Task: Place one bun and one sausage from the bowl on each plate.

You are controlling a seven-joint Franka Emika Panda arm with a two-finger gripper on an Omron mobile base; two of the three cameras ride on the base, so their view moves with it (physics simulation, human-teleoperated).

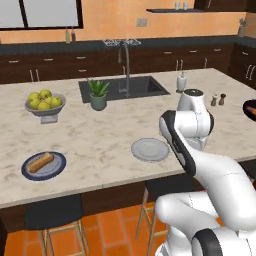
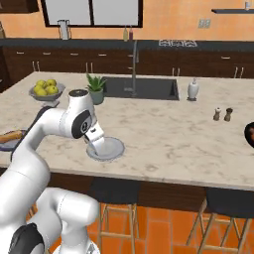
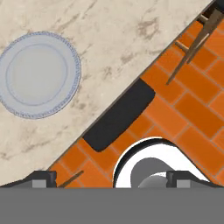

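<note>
On the left plate (image 1: pixel 56 169) lie a tan bun (image 1: pixel 42 160) and a brown sausage (image 1: pixel 36 166), side by side. The second plate (image 1: pixel 149 149) (image 2: pixel 113 147) (image 3: pixel 38 74), near the counter's front edge, is bare. Only a slice of the black bowl (image 1: pixel 250 106) (image 2: pixel 249 132) shows at the far right, with something orange-red in it. My gripper (image 3: pixel 111 179) hangs open and holds nothing, above the counter's front edge just beside the bare plate. In the left base view my arm hides it.
A grey fruit bowl (image 1: pixel 45 104), a potted plant (image 1: pixel 98 95), the sink (image 1: pixel 122 86), a soap dispenser (image 1: pixel 181 81) and two shakers (image 1: pixel 217 99) stand farther back. Black stools (image 3: pixel 119 114) and orange floor tiles lie below the counter edge.
</note>
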